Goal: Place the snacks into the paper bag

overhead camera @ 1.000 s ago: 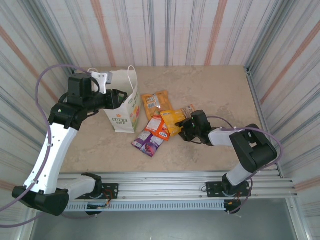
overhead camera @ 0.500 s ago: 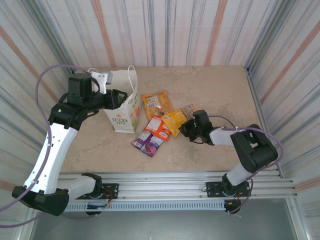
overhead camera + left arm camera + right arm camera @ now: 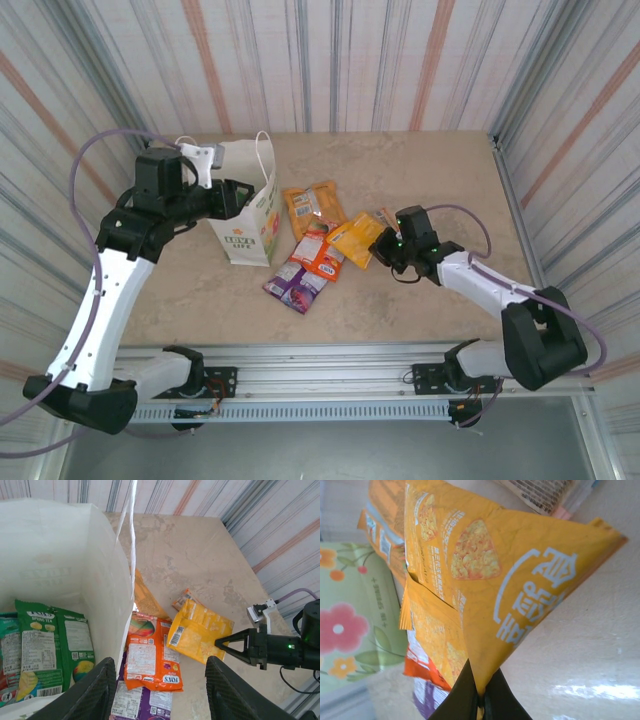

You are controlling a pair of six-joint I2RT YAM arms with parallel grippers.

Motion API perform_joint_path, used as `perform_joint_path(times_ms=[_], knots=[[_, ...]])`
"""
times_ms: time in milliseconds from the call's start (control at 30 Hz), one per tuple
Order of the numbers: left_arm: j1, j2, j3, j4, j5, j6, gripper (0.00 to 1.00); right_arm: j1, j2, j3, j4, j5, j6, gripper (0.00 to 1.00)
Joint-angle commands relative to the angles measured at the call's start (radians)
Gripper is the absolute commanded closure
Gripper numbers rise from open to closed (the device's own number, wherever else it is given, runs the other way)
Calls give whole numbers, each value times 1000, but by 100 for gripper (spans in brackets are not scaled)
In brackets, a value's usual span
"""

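The white paper bag (image 3: 246, 222) stands upright at the left of the table. My left gripper (image 3: 238, 197) hovers open over its right wall (image 3: 107, 595), one finger (image 3: 97, 690) over the bag's inside and the other outside. A green packet (image 3: 65, 647) lies inside the bag. My right gripper (image 3: 386, 247) is shut on a corner of an orange packet (image 3: 356, 240), which is raised off the table (image 3: 485, 580). An orange packet (image 3: 312, 204), a red-orange one (image 3: 318, 256), a purple one (image 3: 294, 285) and a slim brown bar (image 3: 383, 217) lie beside the bag.
The loose packets overlap in a cluster between the bag and my right gripper. The bag's thin handle (image 3: 266, 152) stands up above its rim. Striped walls (image 3: 400, 70) close in the table on three sides. A metal rail (image 3: 330, 375) runs along the near edge.
My right gripper has shut on the orange packet's corner and lifted it, moving slightly right and back. The left arm and the bag have not moved.
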Motion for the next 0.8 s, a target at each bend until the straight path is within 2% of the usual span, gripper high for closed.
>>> perform_joint_path(times_ms=[0, 233, 500, 767], knots=[[3, -28, -20, 56, 59, 38, 48, -6, -50, 59, -166, 41, -213, 100], [-7, -12, -22, 73, 157, 118, 45, -7, -79, 164, -287, 48, -457, 100], [-9, 12, -28, 85, 258, 202, 43, 27, -128, 252, -344, -30, -822, 100], [-48, 27, -33, 82, 351, 355, 41, 37, -185, 312, -402, -193, -1220, 100]])
